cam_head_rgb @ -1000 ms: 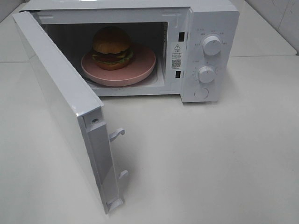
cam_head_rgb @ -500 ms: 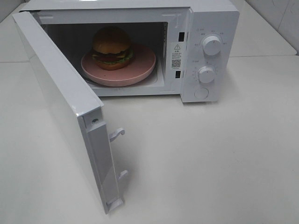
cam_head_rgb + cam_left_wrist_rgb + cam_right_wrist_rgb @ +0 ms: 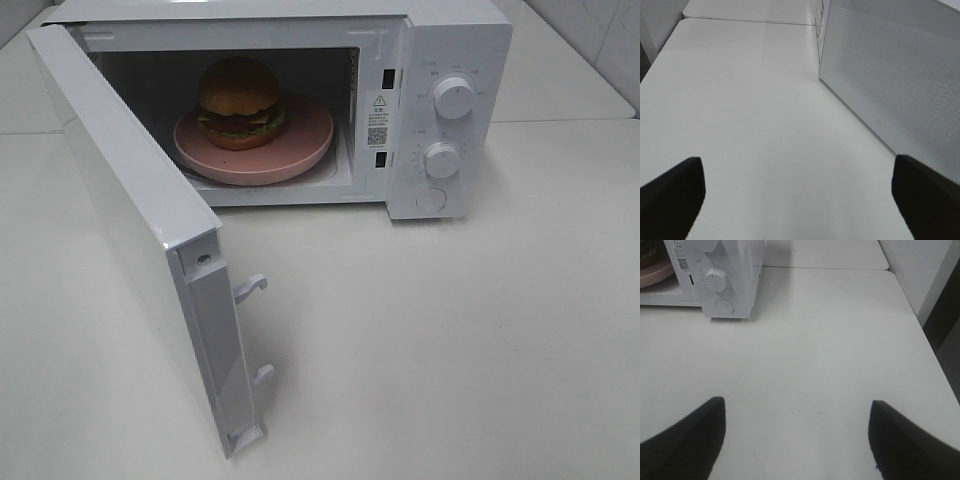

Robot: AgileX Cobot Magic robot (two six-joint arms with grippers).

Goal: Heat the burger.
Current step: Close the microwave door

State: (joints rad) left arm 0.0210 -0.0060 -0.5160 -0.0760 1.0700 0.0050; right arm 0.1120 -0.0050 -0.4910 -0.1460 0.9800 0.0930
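one burger (image 3: 239,103) sits on a pink plate (image 3: 300,150) inside the white microwave (image 3: 450,40), whose door (image 3: 120,200) stands swung wide open. the microwave rests on a pale bench (image 3: 450,340). the left pincer (image 3: 797,190) is spread wide and empty near the door's outer face. the right pincer (image 3: 797,437) is also wide apart, holding nothing, over bare bench in front of the microwave.

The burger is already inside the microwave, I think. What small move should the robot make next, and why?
Probably bring the left claw to the outer face of the door and begin pushing it shut. The burger already sits on the pink plate inside the microwave, the door stands wide open, and the left claw is open, empty and close to that door.
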